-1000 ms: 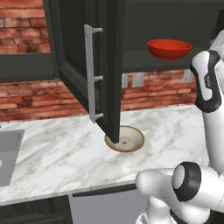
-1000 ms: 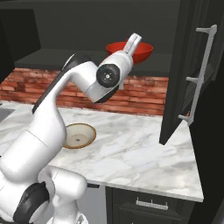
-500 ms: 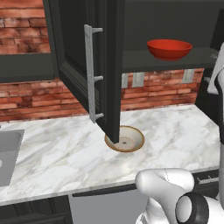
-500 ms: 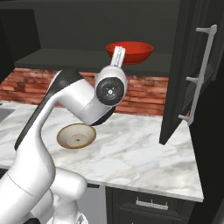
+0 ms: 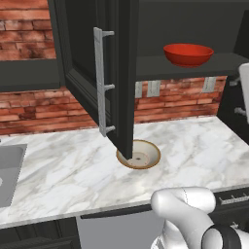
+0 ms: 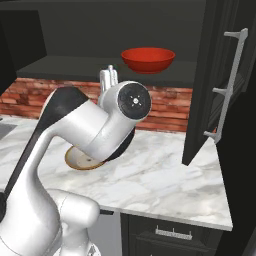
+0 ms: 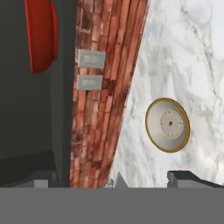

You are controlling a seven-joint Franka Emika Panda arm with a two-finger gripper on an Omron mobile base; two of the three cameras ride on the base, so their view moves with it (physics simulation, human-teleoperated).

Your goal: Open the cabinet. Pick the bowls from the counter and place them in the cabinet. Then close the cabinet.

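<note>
The cabinet [image 5: 121, 73] stands open, its doors swung out over the counter [image 5: 194, 141]. The glossy red bowl [image 5: 188, 53] sits on the cabinet shelf, also seen as the red bowl [image 6: 148, 59] and, sideways, the red bowl [image 7: 41, 35]. The tan-rimmed cream bowl [image 5: 139, 154] rests upright on the marble below the left door's edge. In the right base view my arm hides part of the tan bowl [image 6: 80, 159]. My gripper [image 7: 114, 179] is open and holds nothing. It hangs well away from the tan bowl [image 7: 167, 124].
The left door's silver bar handle [image 5: 104, 82] juts toward me, and the right door [image 6: 210, 85] hangs out over the counter's right end. A sink basin [image 5: 7, 170] lies far left. Brick wall with outlets [image 7: 91, 59] backs the counter.
My arm has swung down and back from the shelf, and its forearm has left the right side of the left base view. Both bowls and the doors stayed put, and the jaws stayed wide.
</note>
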